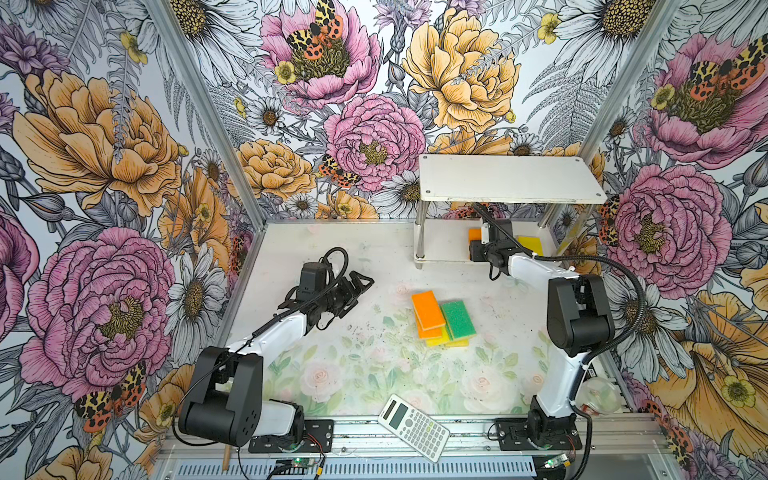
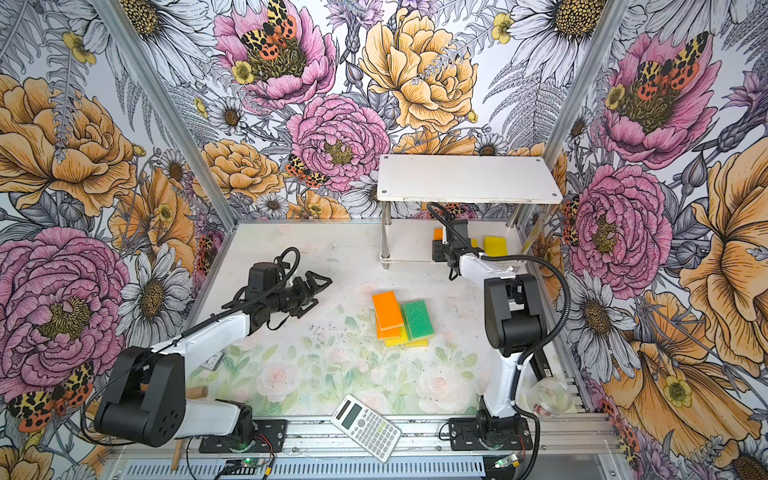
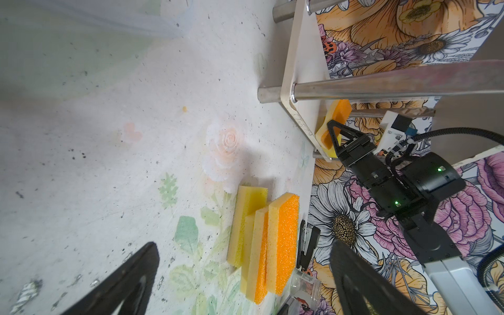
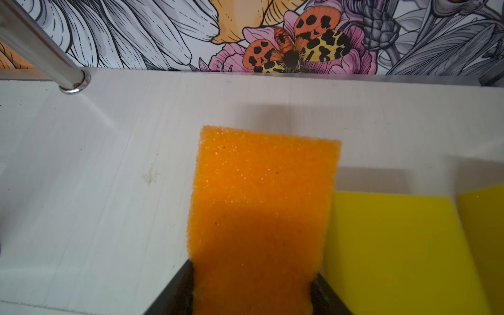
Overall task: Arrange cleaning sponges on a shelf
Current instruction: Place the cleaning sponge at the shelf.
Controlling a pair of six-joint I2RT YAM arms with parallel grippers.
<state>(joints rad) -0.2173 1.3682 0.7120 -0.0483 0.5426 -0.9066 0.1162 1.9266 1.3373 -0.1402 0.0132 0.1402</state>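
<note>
Tabletop (image 1: pixel 374 249), one shelf (image 1: pixel 509 178); left gripper (image 1: pixel 363 289) wide, right gripper (image 4: pixel 252 275) tight on one orange sponge (image 4: pixel 264 191)

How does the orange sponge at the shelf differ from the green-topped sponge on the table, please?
The orange sponge is gripped in the right gripper's jaws at the shelf; the green-topped sponge lies free atop other sponges. The orange sponge's top is orange, the green-topped sponge's green. Both are rectangular pads.

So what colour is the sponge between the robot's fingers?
That sponge is orange; the right wrist view shows it best.
</note>
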